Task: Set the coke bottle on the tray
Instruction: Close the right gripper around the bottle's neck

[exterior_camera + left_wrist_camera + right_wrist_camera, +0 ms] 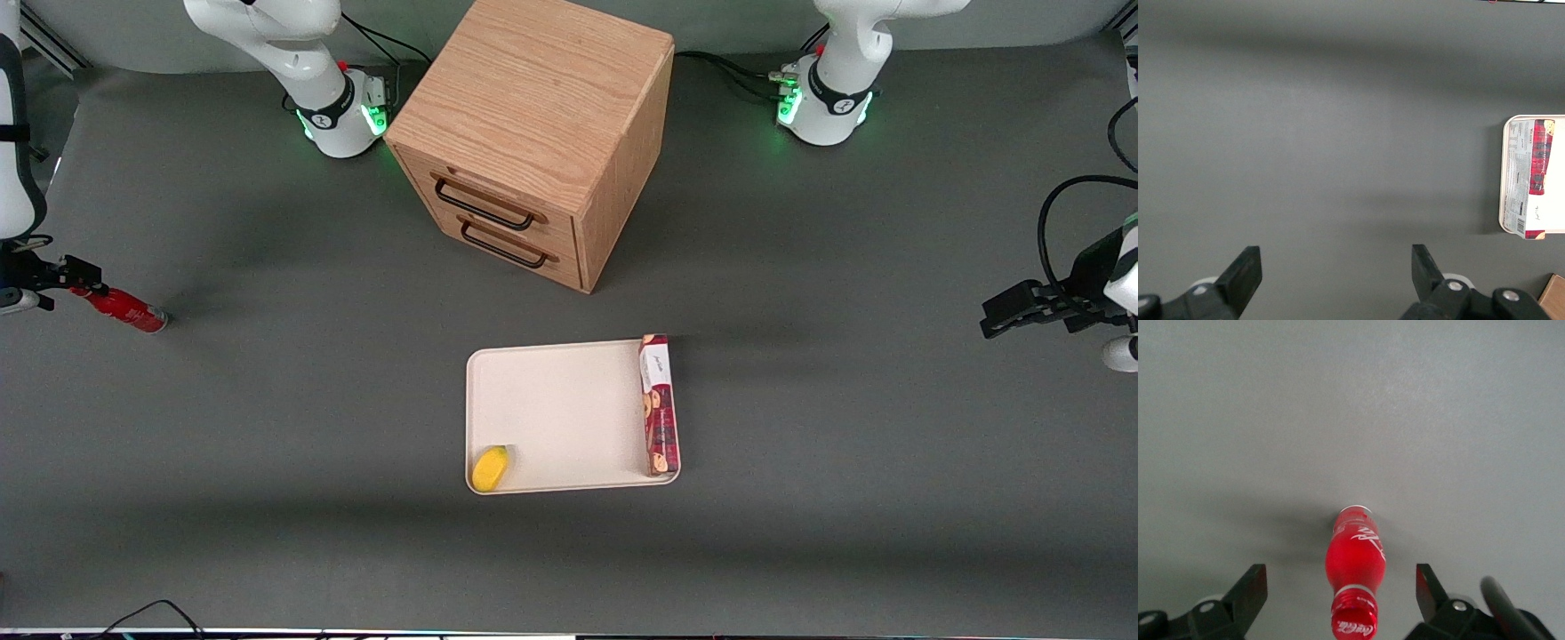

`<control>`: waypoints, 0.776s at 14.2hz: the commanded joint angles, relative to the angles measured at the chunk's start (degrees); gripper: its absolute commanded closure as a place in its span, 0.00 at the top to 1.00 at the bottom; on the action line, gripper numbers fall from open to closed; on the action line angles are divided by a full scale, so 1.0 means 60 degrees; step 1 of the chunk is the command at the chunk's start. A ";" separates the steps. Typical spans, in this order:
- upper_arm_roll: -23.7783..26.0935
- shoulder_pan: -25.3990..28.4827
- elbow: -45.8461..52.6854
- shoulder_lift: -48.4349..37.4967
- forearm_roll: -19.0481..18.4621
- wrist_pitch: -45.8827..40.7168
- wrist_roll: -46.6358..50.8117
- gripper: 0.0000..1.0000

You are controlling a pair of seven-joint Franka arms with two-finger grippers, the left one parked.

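Note:
The coke bottle (124, 311), small, glossy red with a red cap, is on the grey table toward the working arm's end. Its cap end points at my right gripper (60, 280). In the right wrist view the bottle (1356, 553) sits between the two black fingers of the gripper (1340, 590), cap closest to the camera. The fingers are spread wide and do not touch it. The cream-white tray (551, 409) lies mid-table, in front of the wooden cabinet and nearer the front camera. It also shows in the left wrist view (1504, 200).
A wooden drawer cabinet (533, 116) with two handles stands at the back middle. A long dark-red biscuit box (659, 404) lies along one tray edge. A small yellow object (490, 468) sits in a near corner of the tray. Cables run along the front edge.

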 commanded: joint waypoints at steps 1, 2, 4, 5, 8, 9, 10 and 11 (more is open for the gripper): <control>-0.0038 -0.0165 -0.0203 -0.0066 0.0305 0.0219 -0.0565 0.85; -0.0038 -0.0223 -0.0203 -0.0066 0.0305 0.0220 -0.0754 0.77; -0.0038 -0.0239 -0.0203 -0.0051 0.0305 0.0278 -0.0829 0.43; -0.0038 -0.0224 -0.0203 -0.0036 0.0291 0.0293 -0.0844 0.25; -0.0038 -0.0180 -0.0203 -0.0051 0.0261 0.0293 -0.0844 0.04; -0.0038 -0.0136 -0.0174 -0.0051 0.0232 0.0293 -0.0815 0.03; -0.0024 -0.0107 -0.0130 -0.0094 0.0217 0.0235 -0.0815 0.01; -0.0009 -0.0107 -0.0086 -0.0225 0.0203 0.0162 -0.0728 0.00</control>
